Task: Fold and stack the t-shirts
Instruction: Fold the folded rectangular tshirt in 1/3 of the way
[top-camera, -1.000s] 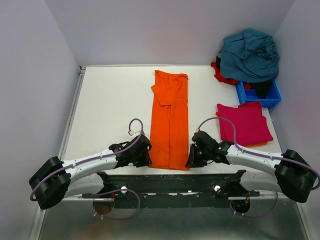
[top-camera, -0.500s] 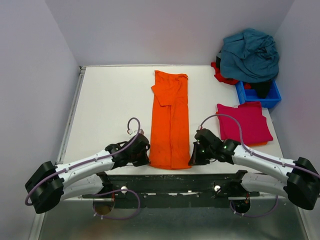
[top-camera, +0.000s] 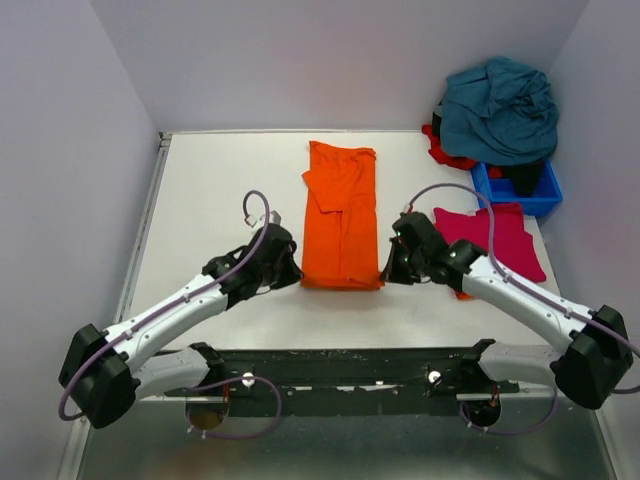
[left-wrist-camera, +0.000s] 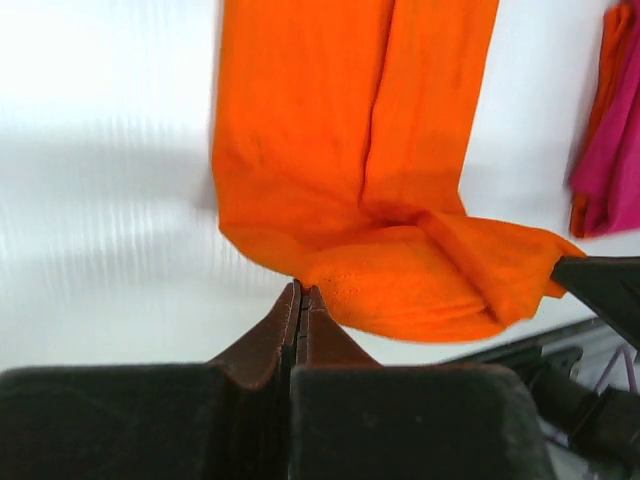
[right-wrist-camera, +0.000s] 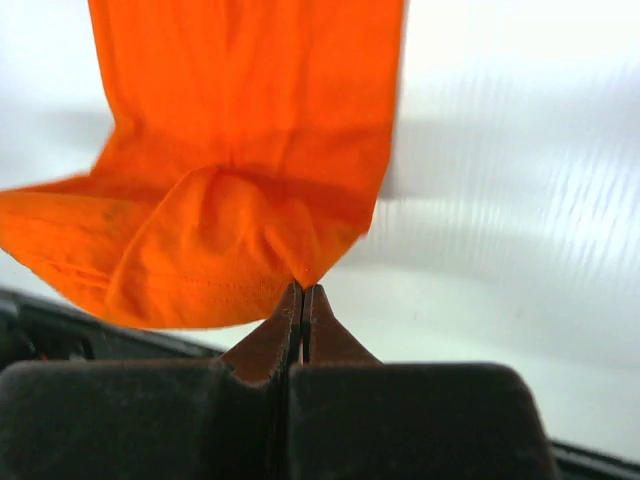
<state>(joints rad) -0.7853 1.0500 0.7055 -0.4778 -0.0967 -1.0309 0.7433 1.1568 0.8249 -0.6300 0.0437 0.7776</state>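
Note:
The orange t-shirt (top-camera: 340, 215) lies as a long narrow strip down the middle of the table, its near end lifted and curled over. My left gripper (top-camera: 293, 275) is shut on the near left corner of the orange t-shirt (left-wrist-camera: 350, 180). My right gripper (top-camera: 386, 272) is shut on the near right corner of the orange t-shirt (right-wrist-camera: 240, 150). A folded magenta-red t-shirt (top-camera: 495, 245) lies flat at the right. A teal-blue t-shirt (top-camera: 500, 110) is heaped at the far right over a red one (top-camera: 447, 152).
A small blue plastic bin (top-camera: 517, 190) stands at the far right, under the teal heap. The magenta shirt's edge shows at the right of the left wrist view (left-wrist-camera: 612, 150). The black rail (top-camera: 350, 365) runs along the table's near edge. Grey walls close the table on three sides.
Both grippers have moved away from the near edge toward the far side, carrying the shirt's near hem with them. The visible orange strip is now shorter.

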